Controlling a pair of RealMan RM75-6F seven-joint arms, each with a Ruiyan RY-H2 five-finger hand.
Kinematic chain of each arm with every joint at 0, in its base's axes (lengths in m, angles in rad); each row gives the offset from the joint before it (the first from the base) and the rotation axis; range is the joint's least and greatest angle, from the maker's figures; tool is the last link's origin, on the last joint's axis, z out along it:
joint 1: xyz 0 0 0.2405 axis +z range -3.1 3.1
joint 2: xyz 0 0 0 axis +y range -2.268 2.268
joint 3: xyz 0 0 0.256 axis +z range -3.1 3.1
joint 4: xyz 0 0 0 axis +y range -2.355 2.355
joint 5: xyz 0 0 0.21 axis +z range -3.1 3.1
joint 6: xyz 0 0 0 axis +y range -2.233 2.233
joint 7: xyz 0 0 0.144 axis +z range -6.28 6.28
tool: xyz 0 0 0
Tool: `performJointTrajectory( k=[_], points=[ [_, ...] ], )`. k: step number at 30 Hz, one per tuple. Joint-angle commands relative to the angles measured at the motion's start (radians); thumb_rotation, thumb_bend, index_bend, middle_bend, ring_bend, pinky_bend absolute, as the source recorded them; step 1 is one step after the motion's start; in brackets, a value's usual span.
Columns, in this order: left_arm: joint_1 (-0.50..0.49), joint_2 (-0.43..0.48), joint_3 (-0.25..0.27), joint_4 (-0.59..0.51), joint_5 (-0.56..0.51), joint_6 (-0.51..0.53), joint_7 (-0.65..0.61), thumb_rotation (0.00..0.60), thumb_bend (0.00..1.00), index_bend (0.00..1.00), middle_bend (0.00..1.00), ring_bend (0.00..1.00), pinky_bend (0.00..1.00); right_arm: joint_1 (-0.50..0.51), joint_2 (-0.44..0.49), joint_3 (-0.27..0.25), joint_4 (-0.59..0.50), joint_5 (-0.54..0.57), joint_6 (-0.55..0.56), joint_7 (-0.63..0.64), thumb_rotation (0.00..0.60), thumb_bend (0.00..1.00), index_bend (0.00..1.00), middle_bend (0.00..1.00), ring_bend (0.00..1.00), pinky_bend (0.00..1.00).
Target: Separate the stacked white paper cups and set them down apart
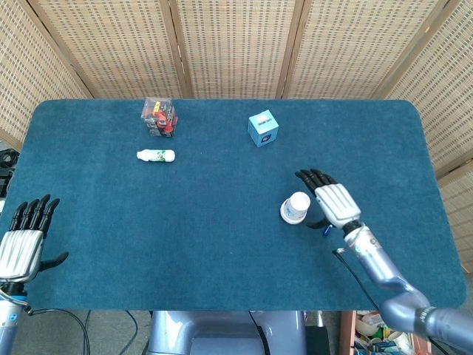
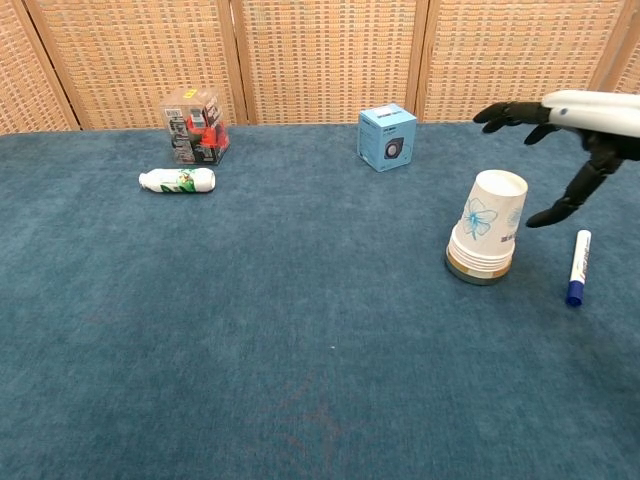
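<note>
We see our right robot hand spread and empty just beside the cup stack, our left robot hand splayed at the table's near-left edge.

You have one stack of paper cups on the bench, upside down; how many cups are nested in it can't be told, though several rims show at the base. At 3 o'clock of the stack lies one marker pen. At 11 o'clock of the stack stands one small blue box. Toward 10 o'clock you have one clear box with red contents, and just at 6 o'clock of that box one small white bottle lying on its side. You have two hands in view: one left hand, one right hand.
</note>
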Motion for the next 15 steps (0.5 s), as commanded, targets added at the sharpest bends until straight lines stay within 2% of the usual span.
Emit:
performJointTrajectory(
  k=[1, 6, 15],
  points=[
    [-0.005, 0.000, -0.003, 0.003, -0.009, -0.008, -0.001, 0.600, 0.11, 0.00, 0.00, 0.00, 0.00, 0.022, -0.028, 0.003, 0.019, 0.028, -0.012, -0.030, 0.600, 0.08, 0.10, 0.24, 0.14, 0.29],
    [-0.011, 0.000, -0.007, 0.013, -0.027, -0.021, -0.009, 0.600, 0.11, 0.00, 0.00, 0.00, 0.00, 0.047, -0.051, 0.004, 0.021, 0.061, -0.013, -0.067, 0.600, 0.17, 0.19, 0.31, 0.20, 0.40],
    [-0.014, 0.004, -0.006, 0.015, -0.035, -0.024, -0.019, 0.600, 0.11, 0.00, 0.00, 0.00, 0.00, 0.069, -0.086, 0.002, 0.051, 0.099, 0.009, -0.102, 0.600, 0.36, 0.45, 0.51, 0.38, 0.59]
  ],
)
